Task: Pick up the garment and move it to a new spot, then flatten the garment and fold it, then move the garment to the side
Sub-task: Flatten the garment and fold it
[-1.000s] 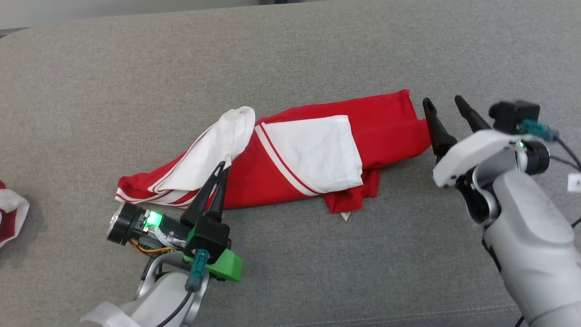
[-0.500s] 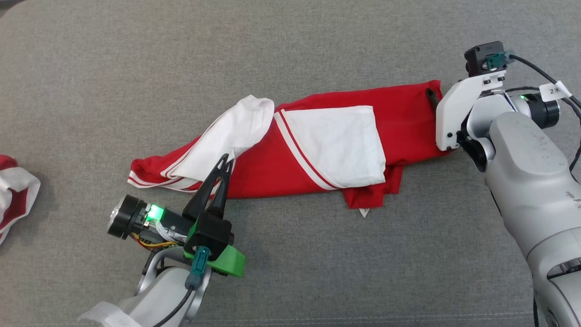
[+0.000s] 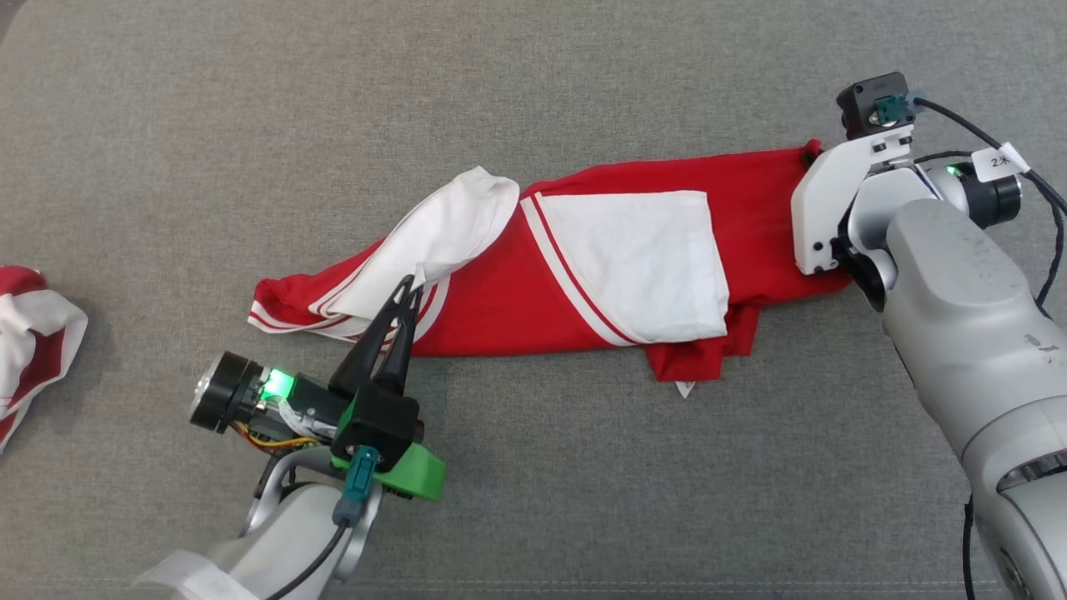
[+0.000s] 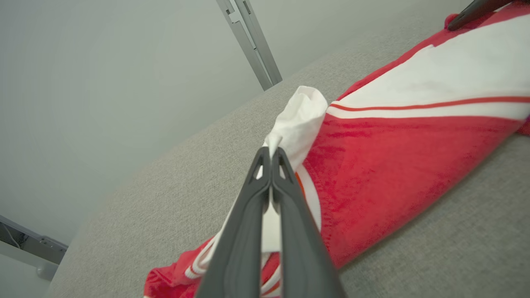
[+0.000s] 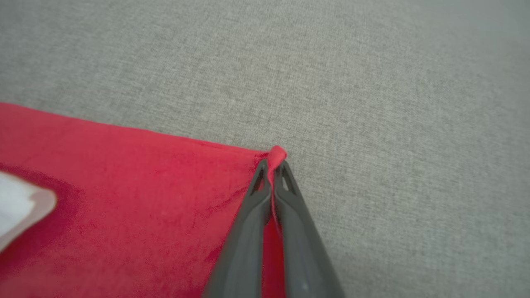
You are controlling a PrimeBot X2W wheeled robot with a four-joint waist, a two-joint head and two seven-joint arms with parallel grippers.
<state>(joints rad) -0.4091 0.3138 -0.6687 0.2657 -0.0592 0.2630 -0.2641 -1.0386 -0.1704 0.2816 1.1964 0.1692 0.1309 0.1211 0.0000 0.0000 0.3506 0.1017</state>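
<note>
At far right corner of garment [image 3: 500,317], my right pincer [image 5: 273,163] pressed together on red cloth, small nub poking past tips. Toward garment's left end, my left pincer [image 4: 271,151] clamped on white fold, fingers pointing toward far edge of grey fabric surface [image 3: 533,83]. Garment red with white panels and stripes, rumpled, stretched left to right across middle of surface, well apart from near edge. At left edge, second red-and-white cloth [image 3: 33,333], well apart from garment.
</note>
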